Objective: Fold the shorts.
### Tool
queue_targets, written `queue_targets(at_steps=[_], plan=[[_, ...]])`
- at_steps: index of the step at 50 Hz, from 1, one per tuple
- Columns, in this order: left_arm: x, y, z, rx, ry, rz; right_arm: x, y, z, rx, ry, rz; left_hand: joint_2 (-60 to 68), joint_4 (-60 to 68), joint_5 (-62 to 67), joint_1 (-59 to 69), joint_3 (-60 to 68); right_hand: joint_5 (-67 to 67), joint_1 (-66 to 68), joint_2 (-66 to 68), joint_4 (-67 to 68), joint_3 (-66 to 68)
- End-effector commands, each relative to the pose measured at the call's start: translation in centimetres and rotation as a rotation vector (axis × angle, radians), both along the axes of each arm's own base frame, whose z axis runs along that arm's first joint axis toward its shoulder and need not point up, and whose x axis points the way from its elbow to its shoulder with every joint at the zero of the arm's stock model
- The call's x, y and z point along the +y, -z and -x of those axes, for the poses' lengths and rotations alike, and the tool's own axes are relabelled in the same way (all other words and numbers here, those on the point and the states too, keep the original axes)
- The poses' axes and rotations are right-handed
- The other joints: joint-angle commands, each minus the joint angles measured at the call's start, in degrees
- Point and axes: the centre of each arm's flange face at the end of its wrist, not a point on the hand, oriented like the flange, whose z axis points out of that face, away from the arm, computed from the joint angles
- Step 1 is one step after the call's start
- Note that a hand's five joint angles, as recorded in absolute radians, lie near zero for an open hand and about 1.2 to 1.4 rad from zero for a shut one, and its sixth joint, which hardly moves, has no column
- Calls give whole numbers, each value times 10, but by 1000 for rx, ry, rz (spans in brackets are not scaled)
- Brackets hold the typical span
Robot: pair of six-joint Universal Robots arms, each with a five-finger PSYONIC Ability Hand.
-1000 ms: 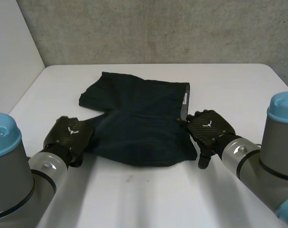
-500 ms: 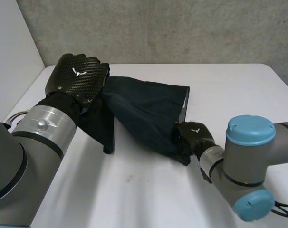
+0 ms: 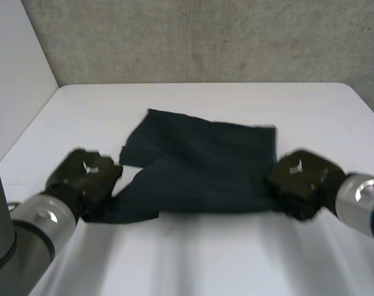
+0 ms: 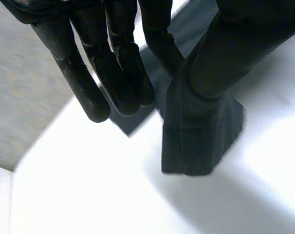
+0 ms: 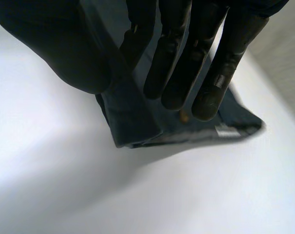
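The shorts (image 3: 205, 166) lie lengthwise between the hands on the counter (image 3: 205, 259); the left hand (image 3: 85, 176) pinches one end, the right hand (image 3: 301, 179) the other.

Robot lab, test cell by look: bare concrete wall (image 3: 205, 37), plain white table (image 3: 310, 111), white side panel (image 3: 14, 74), grey robot arms (image 3: 33, 225) at table.

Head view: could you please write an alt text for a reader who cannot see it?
Dark shorts lie spread on a white table, the robot's left hand gripping their near left corner and its right hand gripping their near right corner. A grey wall stands behind the table.
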Motion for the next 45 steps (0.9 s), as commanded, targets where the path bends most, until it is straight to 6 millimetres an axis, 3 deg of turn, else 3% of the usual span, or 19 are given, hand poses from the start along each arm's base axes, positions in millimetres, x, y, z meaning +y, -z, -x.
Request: queue_targets(at_steps=[1, 4, 6, 10, 19, 23, 30, 38, 44, 45], plan=[[14, 13, 1, -185, 132, -18, 19, 0, 8, 161, -100, -67, 113, 110, 147, 141, 115, 147, 234, 125, 117, 124], [-6, 1, 12, -154, 127, 92, -1, 0, 0, 77, -39, -29, 113, 110, 147, 141, 115, 147, 234, 125, 117, 124], [-27, 0, 26, -119, 121, 164, -25, 10, -9, 16, 14, -15, 113, 110, 147, 141, 115, 147, 234, 125, 117, 124], [-62, 0, 50, -69, 116, 262, -52, 15, -19, -11, 74, 46, 113, 110, 147, 141, 115, 147, 234, 125, 117, 124], [-159, 21, 114, 7, 90, 442, -103, 29, -34, 62, 245, 230, 113, 110, 147, 141, 115, 147, 234, 125, 117, 124], [-191, 36, 135, -16, 95, 516, -120, 40, -41, 39, 247, 277, 113, 110, 147, 141, 115, 147, 234, 125, 117, 124], [-223, 69, 158, -69, 132, 617, -150, 61, -51, 40, 262, 384, 113, 110, 147, 141, 115, 147, 234, 125, 117, 124], [-238, 105, 170, -35, 194, 657, -176, 83, -56, 95, 279, 491, 107, 103, 140, 135, 109, 147, 234, 125, 117, 124], [-241, 114, 170, -4, 190, 647, -189, 102, -59, 116, 279, 526, -112, -115, -78, -83, -110, 147, 234, 125, 117, 124], [-241, 114, 170, 9, 186, 646, -193, 103, -60, 111, 293, 545, -302, -305, -268, -274, -300, 123, 209, 101, 93, 100]])
